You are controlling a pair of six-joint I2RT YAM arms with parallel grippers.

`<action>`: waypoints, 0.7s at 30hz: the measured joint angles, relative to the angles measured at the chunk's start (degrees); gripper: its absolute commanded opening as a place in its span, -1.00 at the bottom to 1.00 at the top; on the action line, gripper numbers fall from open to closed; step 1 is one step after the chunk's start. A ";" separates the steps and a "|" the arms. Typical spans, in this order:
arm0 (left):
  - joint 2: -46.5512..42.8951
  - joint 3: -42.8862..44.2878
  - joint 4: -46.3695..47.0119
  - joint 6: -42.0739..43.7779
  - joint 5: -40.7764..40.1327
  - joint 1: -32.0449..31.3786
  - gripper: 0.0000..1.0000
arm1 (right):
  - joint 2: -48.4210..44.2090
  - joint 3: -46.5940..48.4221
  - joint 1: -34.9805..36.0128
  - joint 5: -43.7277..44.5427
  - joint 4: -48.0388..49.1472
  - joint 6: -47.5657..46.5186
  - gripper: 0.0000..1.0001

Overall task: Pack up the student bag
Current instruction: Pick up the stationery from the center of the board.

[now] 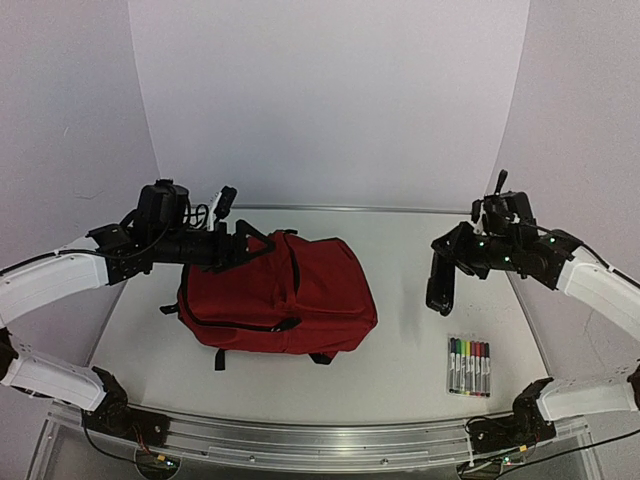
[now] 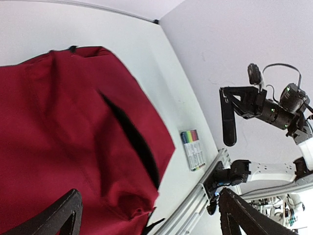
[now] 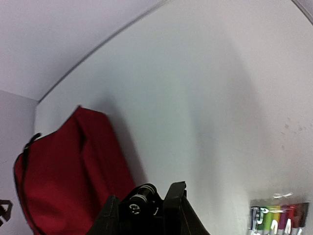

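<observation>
- Looks like an early step, opening or spreading the student bag (image 1: pixel 285 295), with nothing seen going in yet.
- Finds that bag lying flat on the left half of the table (image 1: pixel 400 250), dark-red face up, with a black slit (image 2: pixel 129 137) gaping across it.
- Hovers the left gripper (image 1: pixel 255 245) over the bag's far left edge, fingers spread wide, nothing between them.
- Holds the right gripper (image 1: pixel 438 300) raised above the right side of the table, pointing down, fingers drawn close together on a black object that hangs down, well apart from the bag.
- Shows a pack of coloured markers (image 1: pixel 470 366) near the right front edge, touched by neither arm; probably the cargo.
- Calls next, most likely, for pinching one lip of the slit with the left fingers and lifting it, then bringing the right over the bag.
- Cannot tell which compartment the slit belongs to, nor how far any zip runs.
- Hides the bag's far left corner under the left arm in the overhead view.
- Cuts off the marker pack at the bottom edge of the right wrist view.
- Gives no look at the bag's interior.
</observation>
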 measured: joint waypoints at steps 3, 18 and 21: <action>1.96 1.96 3.70 0.03 1.44 -3.97 0.92 | 0.69 3.87 6.31 0.69 4.18 0.34 -1.00; 7.54 2.23 28.50 -5.46 12.06 -9.53 0.99 | 19.08 11.77 23.18 -7.54 40.58 2.57 -1.00; 7.45 1.36 29.87 -6.16 12.66 -9.57 0.99 | 20.64 12.23 24.18 -10.66 47.68 4.48 -1.00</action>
